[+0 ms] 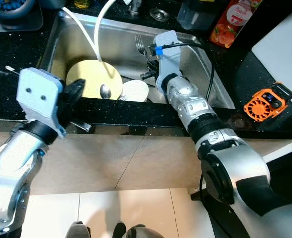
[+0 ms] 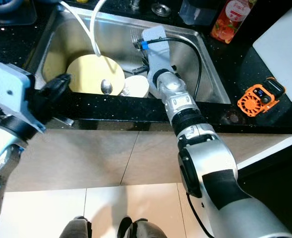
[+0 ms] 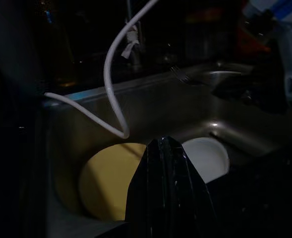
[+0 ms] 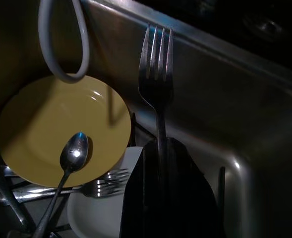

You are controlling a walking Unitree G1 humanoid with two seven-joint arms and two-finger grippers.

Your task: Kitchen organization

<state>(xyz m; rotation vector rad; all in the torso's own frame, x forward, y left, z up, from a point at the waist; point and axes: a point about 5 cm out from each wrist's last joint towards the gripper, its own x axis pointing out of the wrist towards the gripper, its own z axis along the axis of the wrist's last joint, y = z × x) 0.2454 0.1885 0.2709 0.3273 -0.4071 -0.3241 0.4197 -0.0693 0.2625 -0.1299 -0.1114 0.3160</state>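
Observation:
My right gripper reaches down into the steel sink and is shut on a fork that it holds nearly level, tines forward, near the sink's back wall. Below it lie a yellow plate with a spoon resting on it, a small white dish, and more cutlery between the two. My left gripper hovers over the sink's front left edge, shut with nothing in it, pointing toward the yellow plate.
A white hose loops down into the sink. On the black counter to the right sit an orange fan gadget, a white board and a juice bottle. Tiled floor lies below the counter front.

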